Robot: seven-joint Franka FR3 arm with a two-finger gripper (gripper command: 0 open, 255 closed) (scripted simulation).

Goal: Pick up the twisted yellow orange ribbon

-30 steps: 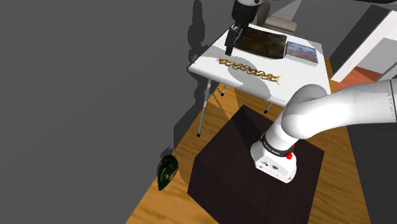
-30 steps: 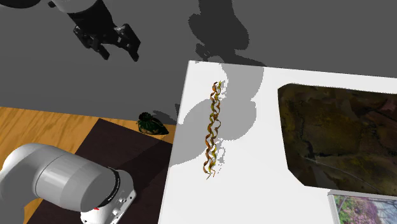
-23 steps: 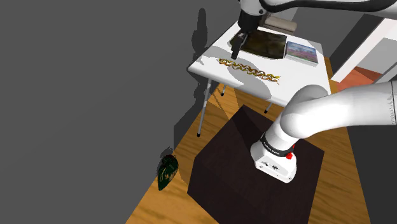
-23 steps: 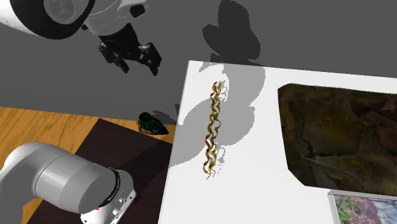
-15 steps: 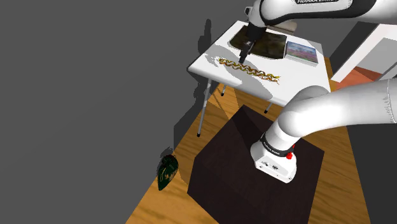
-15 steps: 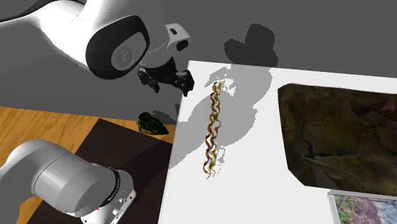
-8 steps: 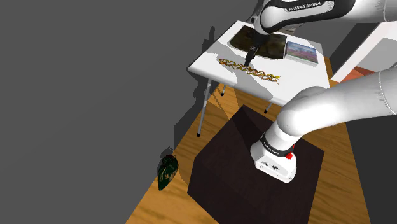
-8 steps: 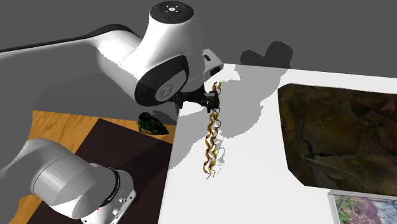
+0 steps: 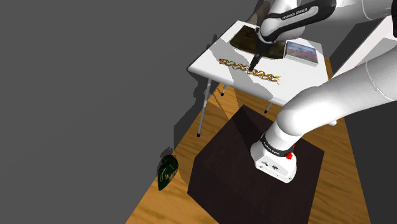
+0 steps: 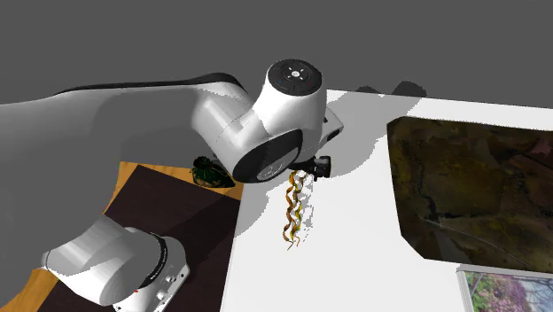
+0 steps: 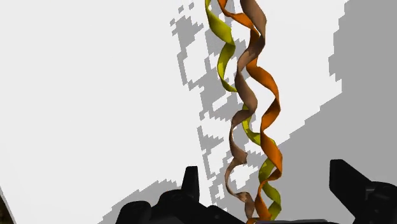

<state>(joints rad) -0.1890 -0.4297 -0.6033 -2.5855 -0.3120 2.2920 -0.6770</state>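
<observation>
Floorboards (image 9: 149,207) at the shoulder view's left carry a small dark green thing (image 9: 167,172), lying near the corner of the dark stand (image 9: 248,184). From the stand the white arm (image 9: 331,102) swings up and back over a white table (image 9: 207,62). On the table's near side lies the ribbon (image 9: 238,65), a loose twist of yellow-green, orange and brown strands, stretched out flat along the edge that faces the stand. The gripper (image 9: 253,65) is down at about the middle of the ribbon's length. From the wrist, its two black fingers (image 11: 189,181) stand spread wide with the ribbon running between them, and neither one touches it. Further back on the table are a dark mat (image 9: 242,41) and, just beside it, a colourful picture (image 9: 301,51).
</observation>
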